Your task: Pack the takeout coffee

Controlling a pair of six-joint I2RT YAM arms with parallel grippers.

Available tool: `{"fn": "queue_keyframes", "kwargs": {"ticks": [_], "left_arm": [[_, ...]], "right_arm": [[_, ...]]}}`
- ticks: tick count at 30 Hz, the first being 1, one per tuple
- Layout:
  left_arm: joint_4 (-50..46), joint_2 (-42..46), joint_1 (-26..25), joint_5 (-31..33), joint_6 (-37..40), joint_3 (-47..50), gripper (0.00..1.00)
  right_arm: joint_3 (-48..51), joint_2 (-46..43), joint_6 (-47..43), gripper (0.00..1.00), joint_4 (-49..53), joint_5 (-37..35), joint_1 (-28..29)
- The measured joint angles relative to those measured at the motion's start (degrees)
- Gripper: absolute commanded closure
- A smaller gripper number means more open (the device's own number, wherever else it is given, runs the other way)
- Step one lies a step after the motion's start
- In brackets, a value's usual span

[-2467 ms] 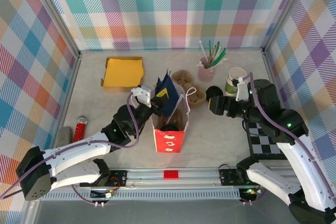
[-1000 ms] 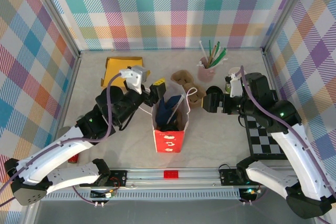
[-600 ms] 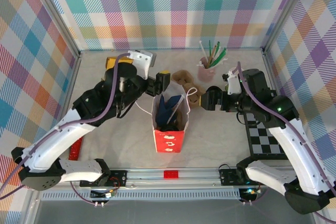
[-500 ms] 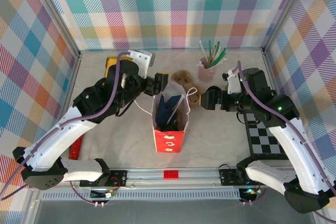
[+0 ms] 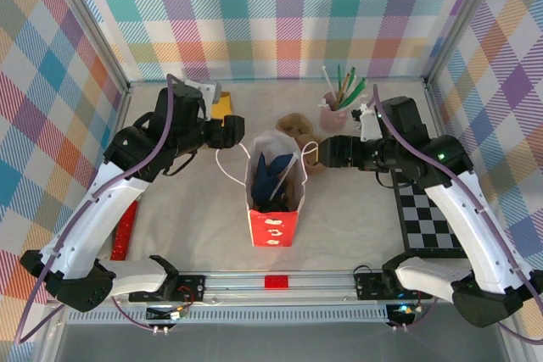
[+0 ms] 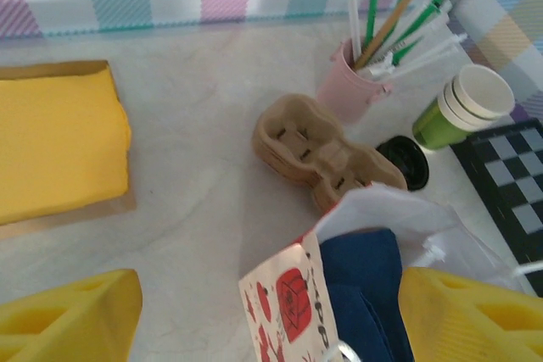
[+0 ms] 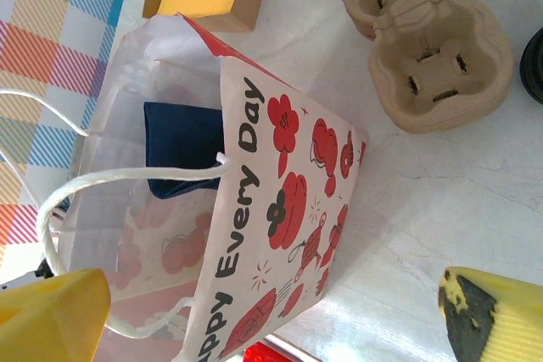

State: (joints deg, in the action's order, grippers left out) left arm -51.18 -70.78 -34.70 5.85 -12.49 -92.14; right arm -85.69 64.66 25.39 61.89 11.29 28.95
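Note:
The red-and-white paper bag [image 5: 273, 225] stands upright mid-table, mouth open, with a dark blue folded piece [image 7: 182, 146] inside. The takeout coffee is hidden; below the blue piece the bag's inside is too dark to make out. My left gripper [image 5: 227, 120] hangs open behind and left of the bag, its yellow fingers [image 6: 72, 320] wide apart and empty. To the bag's right my right gripper [image 5: 316, 154] is open and empty, its view looking down on the bag's printed side [image 7: 280, 209].
Behind the bag lie a brown cup carrier [image 6: 327, 154], a pink cup of straws [image 6: 348, 91], a lidless green cup stack [image 6: 467, 103] and a loose black lid [image 6: 405, 161]. A yellow box [image 6: 51, 142] sits back left, a checkerboard [image 5: 428, 218] at right.
My left gripper has let go of the blue piece in the bag, opened wider, and pulled back and left. My right gripper has slid left to the bag's side.

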Motion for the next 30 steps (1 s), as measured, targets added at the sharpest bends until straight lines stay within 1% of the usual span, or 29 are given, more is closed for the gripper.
{"fn": "queue_keyframes", "kwargs": {"ticks": [7, 13, 16, 23, 28, 30], "left_arm": [[-0.07, 0.02, 0.04, -4.35, -0.39, 0.52, 0.21], [-0.63, 0.02, 0.04, -7.19, -1.16, 3.85, 0.22], [-0.85, 0.02, 0.09, -8.63, -1.73, 5.57, 0.25], [-0.63, 0.0, 0.13, -11.58, -2.93, 8.41, 0.31], [0.63, -0.07, 0.13, -13.31, -3.37, 9.94, 0.35], [0.83, -0.24, 0.09, -13.73, -3.39, 10.29, 0.35]], "right_arm": [[-2.1, 1.55, 0.37, 0.01, 0.37, 0.42, 1.6], [-3.06, 4.26, 0.35, 0.01, 0.76, 0.09, 5.64], [-3.17, 6.08, 0.33, 0.0, 1.03, -0.33, 7.65], [-3.26, 8.09, 0.31, 0.16, 0.96, -1.46, 11.08], [-3.26, 8.74, 0.11, 0.16, 0.81, -2.05, 12.79], [-3.26, 8.72, 0.11, 0.15, 0.74, -2.69, 13.46]]}}
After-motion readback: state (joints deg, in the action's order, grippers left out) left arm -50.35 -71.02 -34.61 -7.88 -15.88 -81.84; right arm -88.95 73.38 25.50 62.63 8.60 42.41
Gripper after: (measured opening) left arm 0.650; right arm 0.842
